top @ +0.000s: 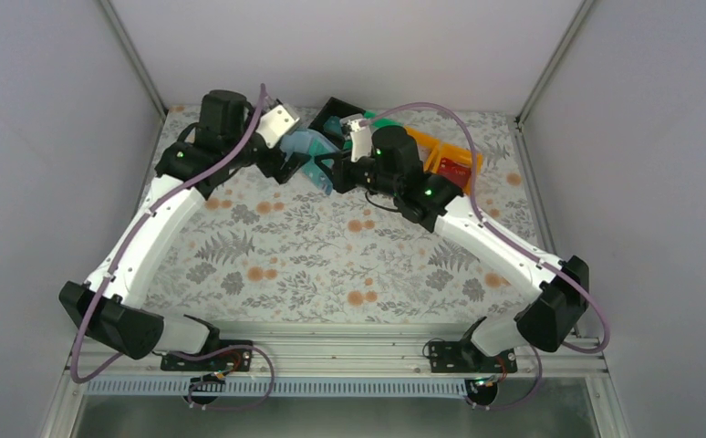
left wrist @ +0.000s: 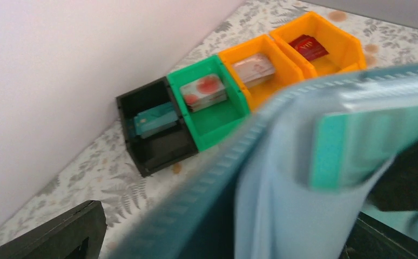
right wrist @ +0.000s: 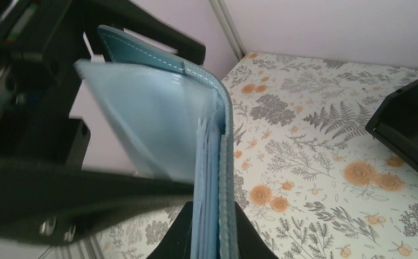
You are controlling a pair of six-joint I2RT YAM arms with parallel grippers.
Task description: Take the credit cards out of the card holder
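Right wrist, soft stitched blue card holder [right wrist: 227, 178], smooth pale inside

Black bin [left wrist: 162, 150], green bin [left wrist: 218, 122], orange bins [left wrist: 289, 63]

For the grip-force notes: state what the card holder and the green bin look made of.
The card holder looks like soft matte blue leather or imitation, given its stitched edge; its inner pocket seems thin translucent plastic. The green bin looks like rigid moulded plastic, faintly glossy, with stiff straight walls.
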